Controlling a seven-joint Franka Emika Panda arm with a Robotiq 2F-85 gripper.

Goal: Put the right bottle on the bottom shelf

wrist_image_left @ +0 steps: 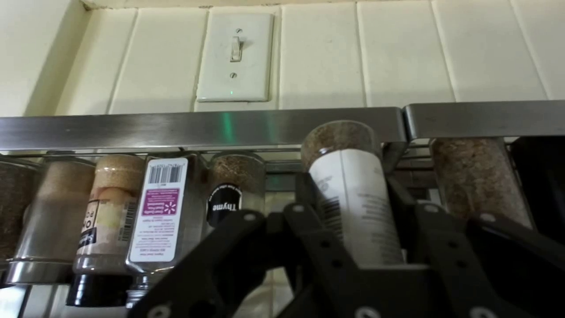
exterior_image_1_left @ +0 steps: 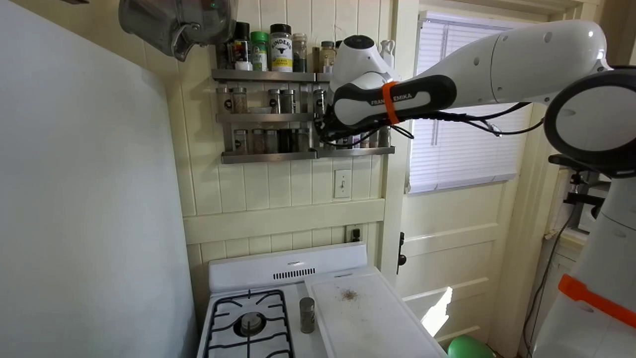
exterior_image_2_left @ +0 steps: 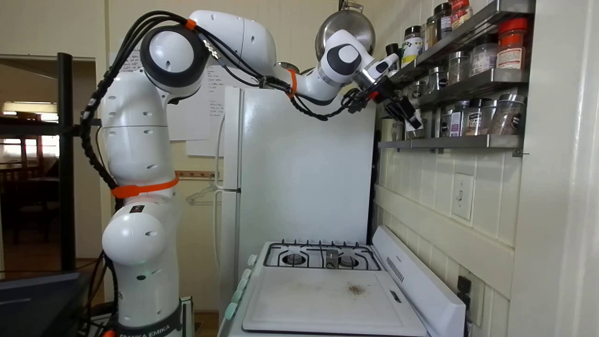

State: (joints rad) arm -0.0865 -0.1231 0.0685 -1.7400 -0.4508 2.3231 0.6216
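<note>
The right bottle (wrist_image_left: pixel 364 198), a slender clear cylinder of brown spice with a whitish label, is between the fingers of my gripper (wrist_image_left: pixel 351 187) in the wrist view. Both fingers press its sides, so the gripper is shut on it. Its base end overlaps the front rail of the bottom shelf (wrist_image_left: pixel 176 130), so it is in front of or above that rail; contact cannot be told. In an exterior view my gripper (exterior_image_2_left: pixel 408 114) is tilted down at the bottom shelf (exterior_image_2_left: pixel 449 141), with the whitish bottle (exterior_image_2_left: pixel 416 123) partly showing. In an exterior view the arm hides gripper and bottle beside the bottom shelf (exterior_image_1_left: pixel 268 157).
In the wrist view a thyme jar (wrist_image_left: pixel 236 185) stands on one side of the held bottle and a brown-filled jar (wrist_image_left: pixel 481 176) on the other. The middle shelf (exterior_image_1_left: pixel 266 118) is close above. A small jar (exterior_image_1_left: pixel 307 315) stands on the stove (exterior_image_1_left: pixel 288 271). A pot (exterior_image_1_left: pixel 164 25) hangs nearby.
</note>
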